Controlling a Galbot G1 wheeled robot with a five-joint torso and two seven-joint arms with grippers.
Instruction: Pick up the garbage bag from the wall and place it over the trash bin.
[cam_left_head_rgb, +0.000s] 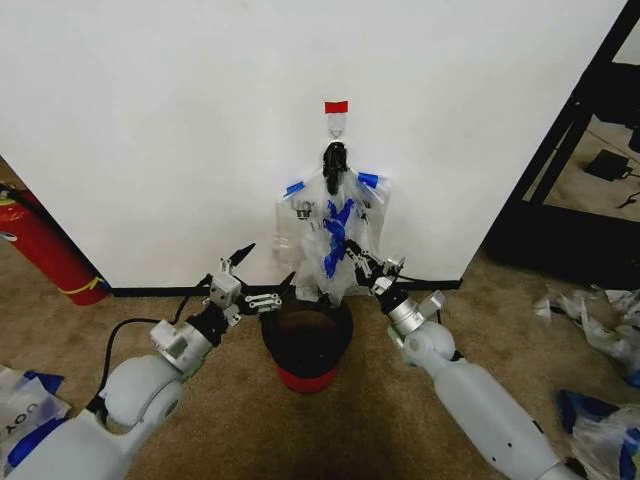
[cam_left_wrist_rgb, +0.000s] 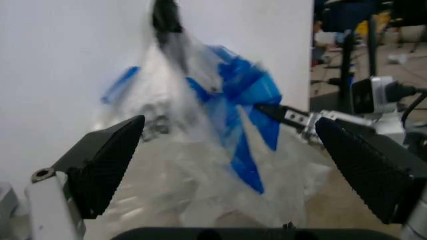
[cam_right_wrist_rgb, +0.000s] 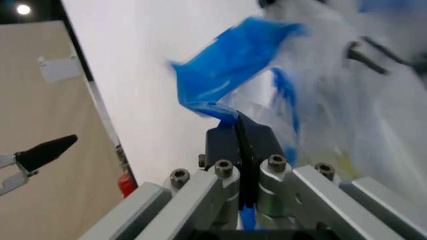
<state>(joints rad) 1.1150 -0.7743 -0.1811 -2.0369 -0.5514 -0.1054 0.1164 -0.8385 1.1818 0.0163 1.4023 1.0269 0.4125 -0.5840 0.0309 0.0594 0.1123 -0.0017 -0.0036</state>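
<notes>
Garbage bag (cam_left_head_rgb: 335, 240) hangs on the white wall (cam_left_head_rgb: 180, 130), just above the trash bin (cam_left_head_rgb: 306, 345); the lettering on it is only partly readable. Right end effector (cam_left_head_rgb: 352, 252) is pinching its blue-patched plastic. Left end effector (cam_left_head_rgb: 258, 278) hovers spread near the bin's left rim.

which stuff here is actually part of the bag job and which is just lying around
Job: bag on the wall hook, bin below, right gripper shut on the bag, left gripper open beside it.
Lying about: fire extinguisher, loose bags on the carpet.
</notes>
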